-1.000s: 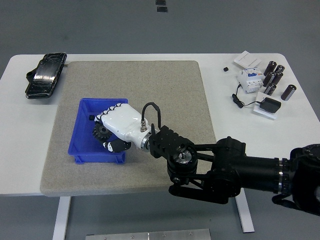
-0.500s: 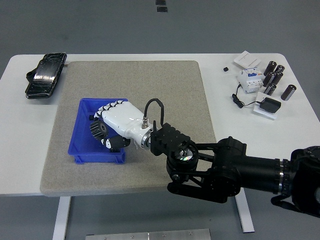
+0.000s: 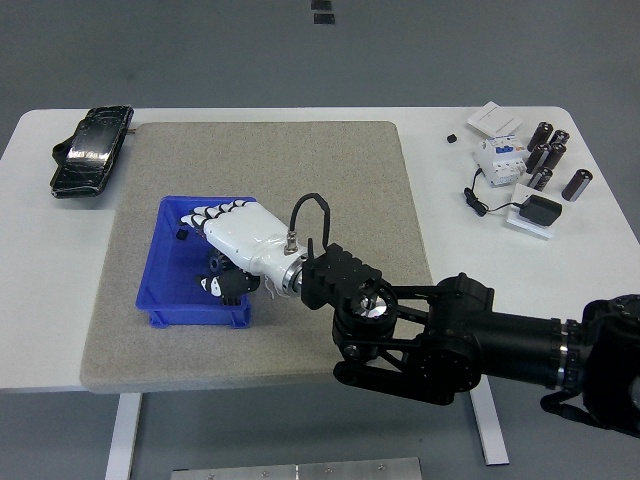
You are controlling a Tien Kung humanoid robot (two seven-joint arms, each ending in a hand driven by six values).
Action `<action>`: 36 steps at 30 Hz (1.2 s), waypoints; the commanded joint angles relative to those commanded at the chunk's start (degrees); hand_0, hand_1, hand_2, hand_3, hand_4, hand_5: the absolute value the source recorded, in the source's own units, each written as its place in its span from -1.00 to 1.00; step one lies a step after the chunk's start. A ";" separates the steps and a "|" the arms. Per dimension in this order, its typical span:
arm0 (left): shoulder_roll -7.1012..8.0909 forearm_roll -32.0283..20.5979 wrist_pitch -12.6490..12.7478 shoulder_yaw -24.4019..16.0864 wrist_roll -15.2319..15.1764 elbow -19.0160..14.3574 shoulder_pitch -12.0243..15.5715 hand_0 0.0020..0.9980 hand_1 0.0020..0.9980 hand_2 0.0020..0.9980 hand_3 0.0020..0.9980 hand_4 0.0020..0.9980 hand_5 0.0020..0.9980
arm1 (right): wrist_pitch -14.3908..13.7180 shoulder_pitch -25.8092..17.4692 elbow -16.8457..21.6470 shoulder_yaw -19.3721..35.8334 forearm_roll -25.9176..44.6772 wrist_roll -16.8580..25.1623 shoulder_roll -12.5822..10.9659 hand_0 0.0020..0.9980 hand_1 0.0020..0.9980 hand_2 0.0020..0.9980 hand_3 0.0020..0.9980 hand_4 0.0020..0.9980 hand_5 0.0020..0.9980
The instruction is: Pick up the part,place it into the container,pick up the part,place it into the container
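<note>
My right hand (image 3: 222, 250), white with black joints, reaches from the lower right and hovers over the blue container (image 3: 165, 300) on the grey mat. Its fingers (image 3: 214, 213) are spread out flat over the bin. A dark gear-like part (image 3: 214, 268) lies under the palm inside the container, mostly hidden by the hand. It no longer sits between the fingers and thumb. A small black piece (image 3: 181, 236) lies in the bin's far left corner. The left arm is not in view.
The grey mat (image 3: 300, 170) covers the table's middle. A black flat object (image 3: 90, 150) lies at the far left. At the far right are dark cylinders (image 3: 548, 155), a white breaker (image 3: 497, 158), a black adapter with cable (image 3: 540, 211) and a white box (image 3: 495, 118).
The dark gear, held out at the hand's left side before, has gone down into the bin and now shows only under the palm. The hand has barely shifted.
</note>
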 joint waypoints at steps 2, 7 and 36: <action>-0.02 0.03 -0.01 -0.03 0.01 0.00 0.01 0.36 0.27 0.22 0.17 0.28 -0.42 | -0.58 -0.33 0.46 0.91 0.95 0.33 -0.19 0.68 0.79 0.92 0.90 0.68 -0.09; -0.10 -0.22 -0.03 0.14 -0.09 0.04 0.10 0.36 0.27 0.22 0.17 0.27 -0.42 | -2.95 -2.40 3.28 6.09 6.08 1.92 -2.55 0.66 0.77 0.91 0.88 0.69 -0.08; -0.39 -1.19 -0.21 0.82 -0.54 0.31 1.43 0.36 0.27 0.22 0.17 0.25 -0.43 | -8.20 -32.08 7.14 42.92 47.85 34.10 -18.30 0.57 0.54 0.62 0.60 0.63 0.00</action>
